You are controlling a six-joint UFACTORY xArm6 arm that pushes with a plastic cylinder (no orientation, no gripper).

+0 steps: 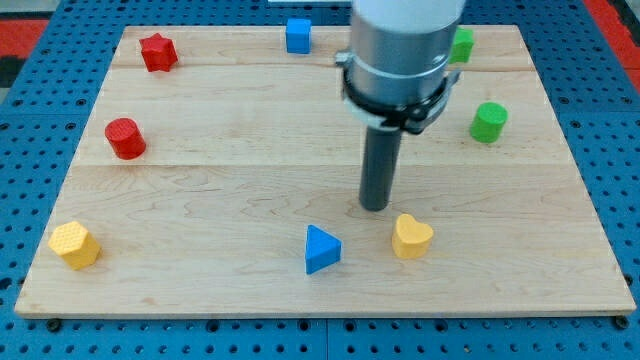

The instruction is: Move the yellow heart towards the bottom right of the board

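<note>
The yellow heart (pixel 411 237) lies on the wooden board (pixel 220 190) near the view's bottom, right of centre. My tip (pixel 375 206) is moving low over the board just up and to the left of the heart, a small gap apart. A blue triangle (pixel 321 249) lies left of the heart, below and left of my tip.
A yellow hexagon (pixel 75 245) sits at bottom left. A red cylinder (pixel 126 138) and red star (pixel 158 52) are at the left. A blue cube (pixel 298 35) is at the top. A green cylinder (pixel 489 122) is at right; another green block (pixel 461 46) is partly hidden behind the arm.
</note>
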